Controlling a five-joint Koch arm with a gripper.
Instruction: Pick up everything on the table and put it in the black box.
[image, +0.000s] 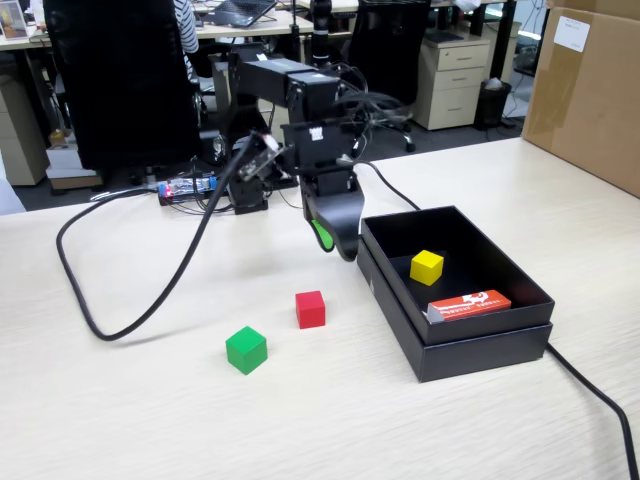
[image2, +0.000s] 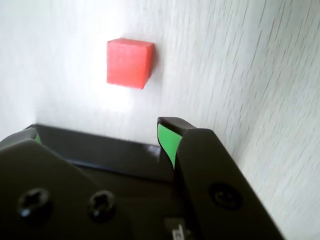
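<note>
A yellow cube (image: 427, 267) lies inside the black box (image: 480, 350), which stands right of centre on the pale wood-grain table (image: 150, 420). Left of the box, a red cube (image: 310, 309) (image2: 129, 62) and a green cube (image: 246, 350) rest on the table. My gripper (image: 338, 245) (image2: 100, 137) hangs over the box's left wall (image2: 100, 147), open, with nothing between its green-padded fingers (image2: 167, 142). In the wrist view the red cube sits ahead of the fingertips, on the table beyond the box wall.
A flat orange-red packet (image: 469, 304) lies in the box near its front wall. A thick black cable (image: 130, 300) loops across the table's left side, and another cable (image: 600, 400) runs off at the right. A big brown carton (image: 590, 90) stands at the far right.
</note>
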